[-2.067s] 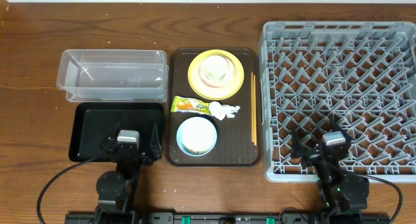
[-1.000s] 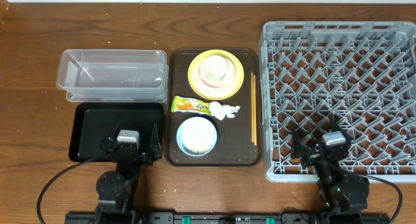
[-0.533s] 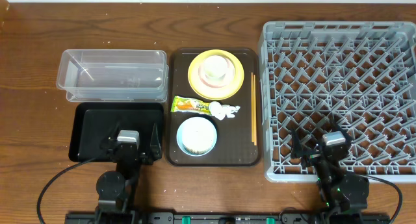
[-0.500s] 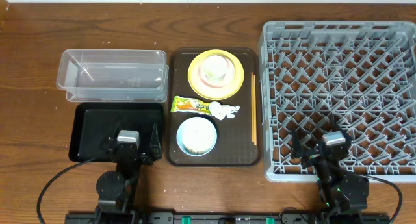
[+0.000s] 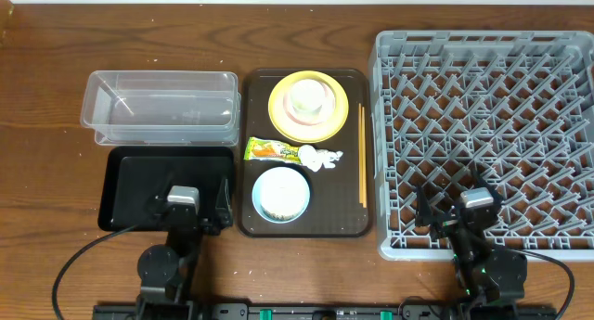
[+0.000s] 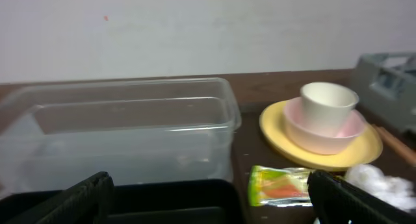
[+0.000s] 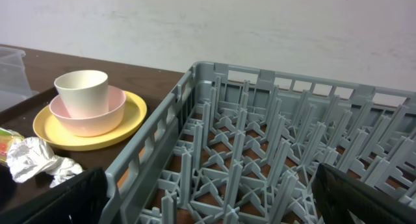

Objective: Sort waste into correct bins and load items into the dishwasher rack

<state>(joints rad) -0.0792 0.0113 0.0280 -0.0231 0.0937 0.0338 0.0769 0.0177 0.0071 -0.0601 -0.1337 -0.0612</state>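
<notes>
Yellow-green-orange snack wrapper (image 5: 270, 150) lies on dark brown serving tray (image 5: 343, 218), touching crumpled white tissue (image 5: 321, 157); light blue bowl (image 5: 257, 194) nearby holds white contents, possibly rice. Left gripper (image 6: 209, 180), right gripper (image 7: 209, 173): fingers spread wide, nothing held.

Your counter (image 5: 56, 51): serving tray (image 5: 348, 223) at centre, rack (image 5: 483, 125) to its right, tub (image 5: 160, 107) to its left, shallow bin (image 5: 130, 176) before the tub; on the tray, cup (image 5: 308, 96) in bowl (image 6: 325, 136) on plate (image 5: 278, 102).

Cup (image 6: 328, 104) in bowl (image 6: 325, 132) on yellow plate (image 6: 276, 124)
</notes>
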